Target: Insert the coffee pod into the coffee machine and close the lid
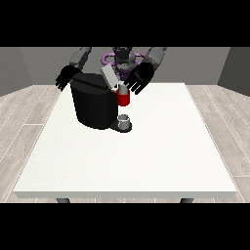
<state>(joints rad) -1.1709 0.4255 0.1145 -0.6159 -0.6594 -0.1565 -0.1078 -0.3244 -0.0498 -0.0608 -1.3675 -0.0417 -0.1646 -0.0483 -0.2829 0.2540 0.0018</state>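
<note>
The black coffee machine [93,105] stands on the table's far left half with its grey lid [109,75] tilted up and open. On its front a red cylindrical holder [123,99] hangs above a grey cup [125,120]. A small white coffee pod [122,89] shows at the holder's top. The hand at the view's right [139,78] hovers just above and right of it, fingers spread and fairly straight, their tips at the pod. The hand at the view's left [66,77] hangs beside the machine's far left corner, fingers spread, holding nothing.
The white table [146,156] stretches towards the camera from the machine. The machine's round base plate [117,128] carries the cup. The robot's torso [122,58] stands behind the table's far edge.
</note>
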